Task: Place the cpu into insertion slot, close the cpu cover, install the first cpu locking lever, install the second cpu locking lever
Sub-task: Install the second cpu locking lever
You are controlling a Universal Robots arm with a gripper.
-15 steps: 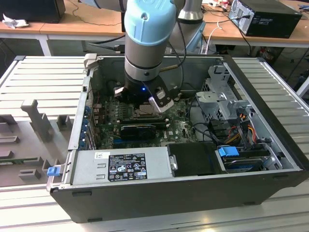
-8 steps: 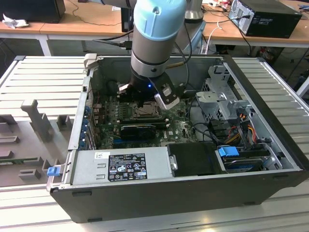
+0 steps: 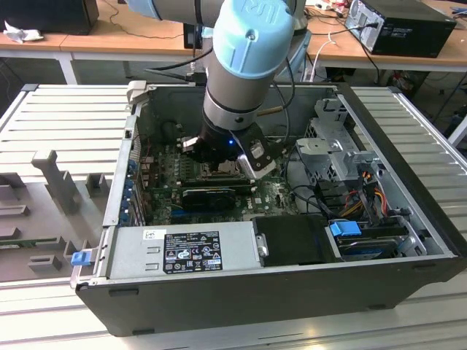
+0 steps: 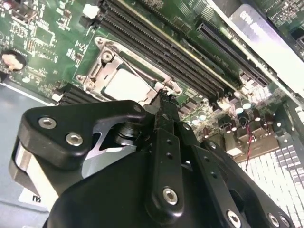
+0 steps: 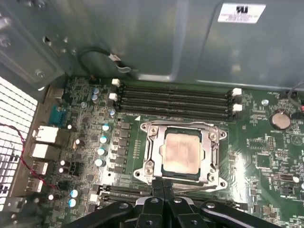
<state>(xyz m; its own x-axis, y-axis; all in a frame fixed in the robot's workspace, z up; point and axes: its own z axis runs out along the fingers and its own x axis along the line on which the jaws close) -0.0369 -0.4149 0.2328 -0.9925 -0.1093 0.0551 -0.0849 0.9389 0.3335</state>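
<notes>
CPU [image 5: 180, 151]: seated in the insertion slot [image 5: 153, 153], its pale metal top showing through the cut-out of the cpu cover [image 5: 214, 153], which lies flat over it in both wrist views.

Place in scene: socket sits on the green board [image 3: 162, 169] near the middle of the open computer case [image 3: 219, 292], directly under the arm's wrist in the exterior view.

Hand [image 5: 163, 189]: fingers pressed together into a narrow tip, holding nothing, poised at the near edge of the socket frame; whether the tip touches the metal cannot be told.

Containers, left to right in the exterior view: grey tray [image 3: 44, 211] on the worktop beside the case, with moulded blocks and recesses; the case itself, holding the board, a black expansion card [image 3: 208, 195] and a grey power supply [image 3: 182, 251] along its near wall; at the right, a metal drive cage [image 3: 336, 142] with coloured cables [image 3: 365, 189] below it.

Risk, lever: a slim closed tip could slide off a thin locking lever, likely letting it spring back.

Risk, board: a slip would probably carry the tip into the memory slots [image 5: 173, 100] or the small capacitors [image 5: 102, 151] beside the socket.

Risk, cover: if the frame is not fully seated, pressing could bear unevenly on the chip and the pins beneath.

Risk, cables: loose wires at the right may snag the wrist.
</notes>
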